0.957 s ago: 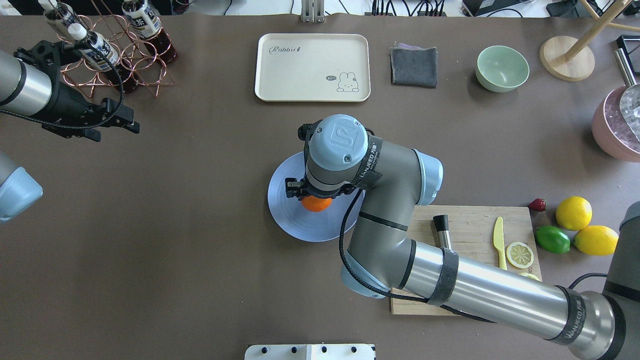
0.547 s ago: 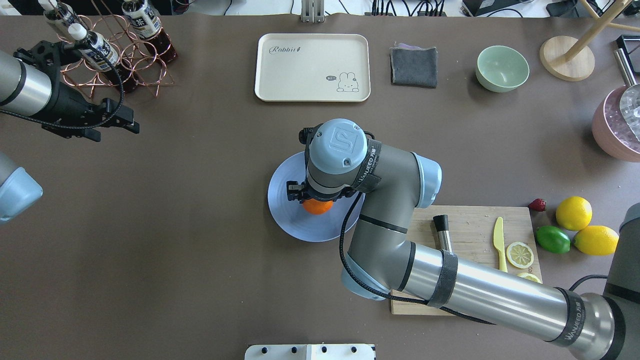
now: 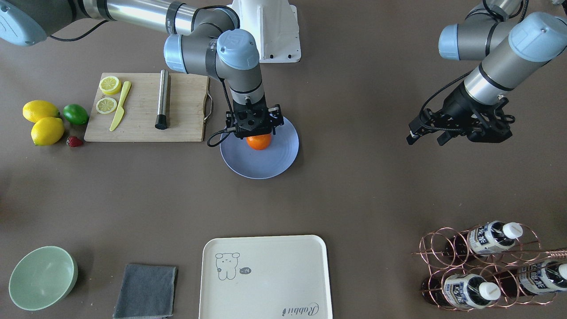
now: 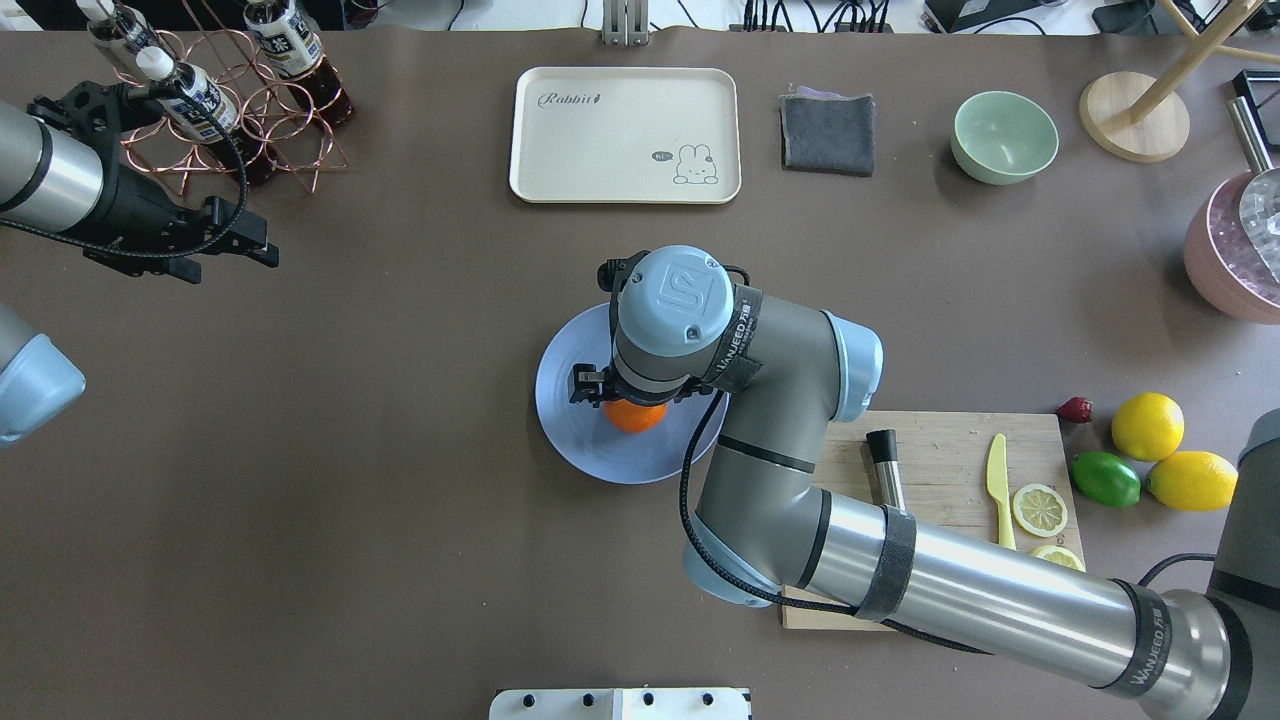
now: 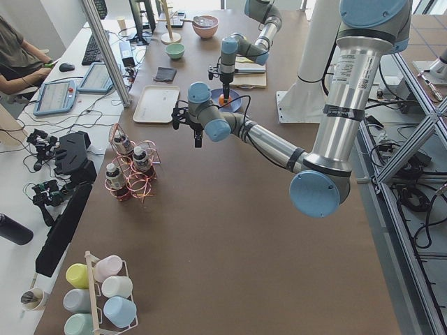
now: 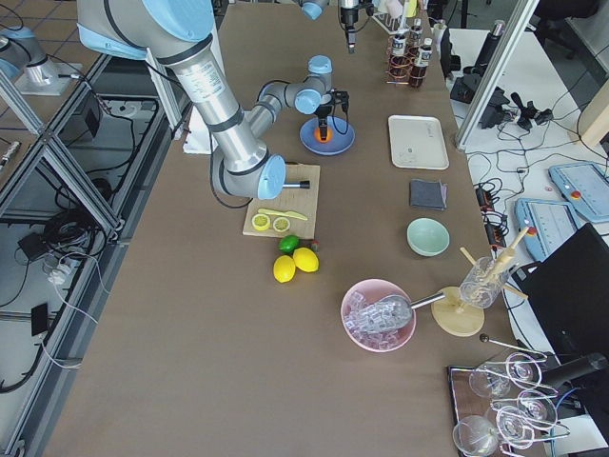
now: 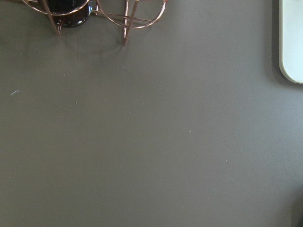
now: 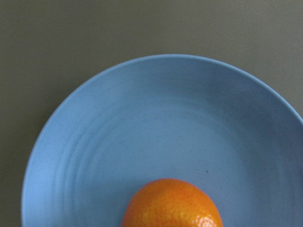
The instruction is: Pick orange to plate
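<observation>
Brown table (image 3: pixel 354 199), centre frame: orange (image 3: pixel 258 141) on plate (image 3: pixel 266 165).
Right gripper (image 3: pixel 255 133) directly above it, grip cannot be told; left gripper (image 3: pixel 426 138) spread, far right.

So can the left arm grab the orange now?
Probably not: the right arm's jaws sit over the orange on the plate, blocking it, and the left arm's jaws hang far off.

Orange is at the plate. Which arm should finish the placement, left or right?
Right. Its pincer is directly above the orange, over the middle of the plate. The left pincer hangs far off on the bottle rack's side, with only bare table beneath it.
</observation>
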Action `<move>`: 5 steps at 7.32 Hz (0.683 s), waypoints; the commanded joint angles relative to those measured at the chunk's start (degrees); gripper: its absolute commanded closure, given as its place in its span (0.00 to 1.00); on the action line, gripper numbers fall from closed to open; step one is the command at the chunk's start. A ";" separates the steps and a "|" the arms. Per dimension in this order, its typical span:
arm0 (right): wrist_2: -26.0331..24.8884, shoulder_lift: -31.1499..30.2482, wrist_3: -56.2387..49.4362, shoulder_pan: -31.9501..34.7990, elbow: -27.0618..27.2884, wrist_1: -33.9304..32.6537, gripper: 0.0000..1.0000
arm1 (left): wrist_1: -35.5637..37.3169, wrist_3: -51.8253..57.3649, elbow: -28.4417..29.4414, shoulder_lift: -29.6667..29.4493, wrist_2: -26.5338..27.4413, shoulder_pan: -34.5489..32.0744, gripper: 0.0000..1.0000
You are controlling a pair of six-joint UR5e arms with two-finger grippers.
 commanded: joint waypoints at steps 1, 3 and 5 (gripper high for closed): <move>0.45 -0.09 -0.23 2.19 2.60 -0.77 0.00 | 0.16 0.28 -0.07 -0.17 -0.09 -0.87 0.02; 9.45 -8.40 -5.29 11.38 11.55 -2.62 0.00 | 8.18 14.07 -0.16 0.70 -3.07 -7.34 0.02; 19.23 -16.57 -18.87 24.21 12.81 -2.63 0.00 | 18.65 37.25 -0.34 3.33 -3.17 -15.51 0.02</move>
